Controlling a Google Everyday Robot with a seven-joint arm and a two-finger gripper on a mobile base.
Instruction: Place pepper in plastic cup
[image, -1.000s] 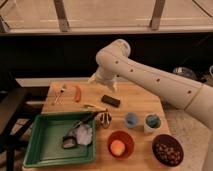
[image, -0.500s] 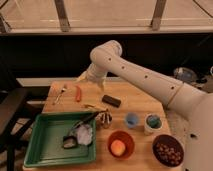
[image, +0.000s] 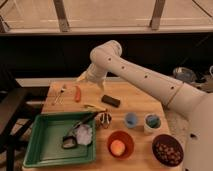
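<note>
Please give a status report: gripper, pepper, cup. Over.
Status: gripper over table far left, close to pepper. That one lies on the table, not yet in plastic cup. A black block sits between them.

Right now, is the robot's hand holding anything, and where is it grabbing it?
Nothing. The gripper hangs near the pepper, which lies loose on the table.

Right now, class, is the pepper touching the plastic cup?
Apart. Camera view: bare table separates pepper and plastic cup; gripper hovers near the pepper.

green tray (image: 44, 134), orange bowl (image: 131, 142), black block (image: 111, 101)
</note>
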